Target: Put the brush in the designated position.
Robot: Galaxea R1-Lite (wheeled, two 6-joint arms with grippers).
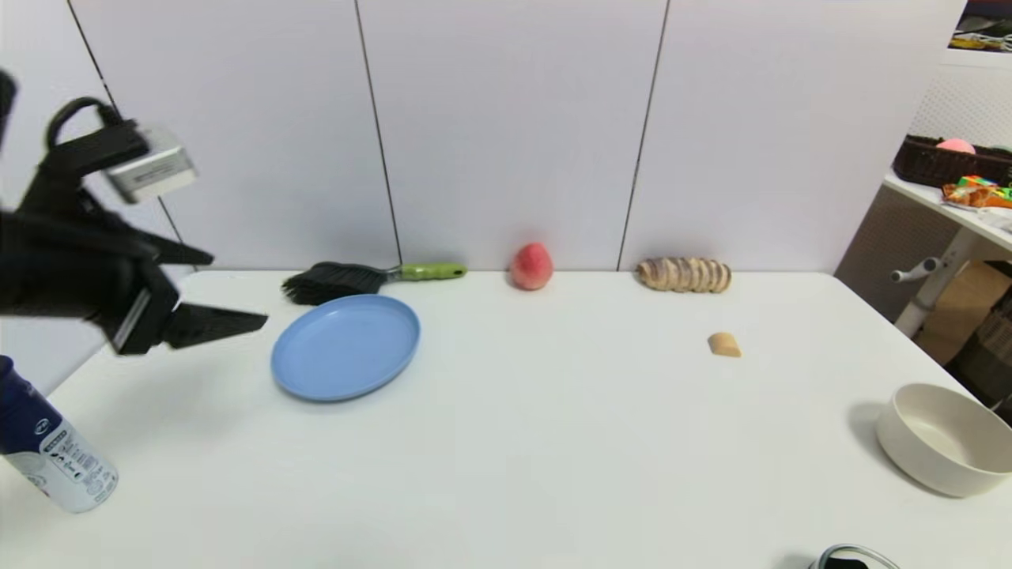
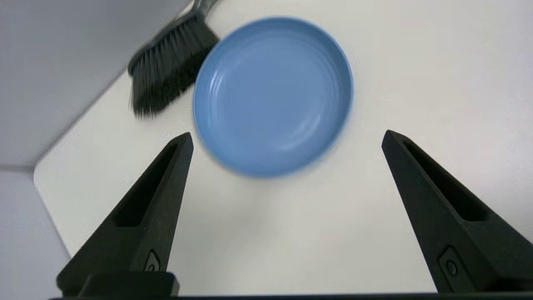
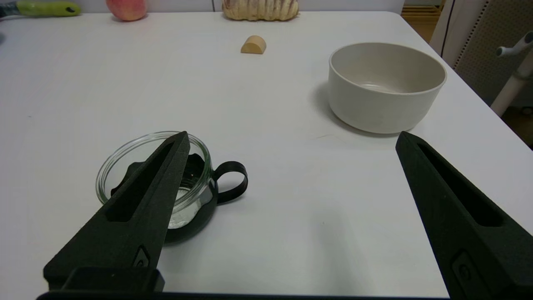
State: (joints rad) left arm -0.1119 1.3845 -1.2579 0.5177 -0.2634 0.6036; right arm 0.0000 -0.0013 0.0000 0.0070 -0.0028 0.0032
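Brush at the far edge, left gripper raised

Brush flat along the table's far edge against the wall, bristles just behind the blue plate, possibly touching its rim. Left gripper raised over the table's left side, near the plate, fingers spread wide, holding nothing. Right gripper low at the near right, likewise spread, between glass cup and bowl. Wide bare tabletop across the middle.
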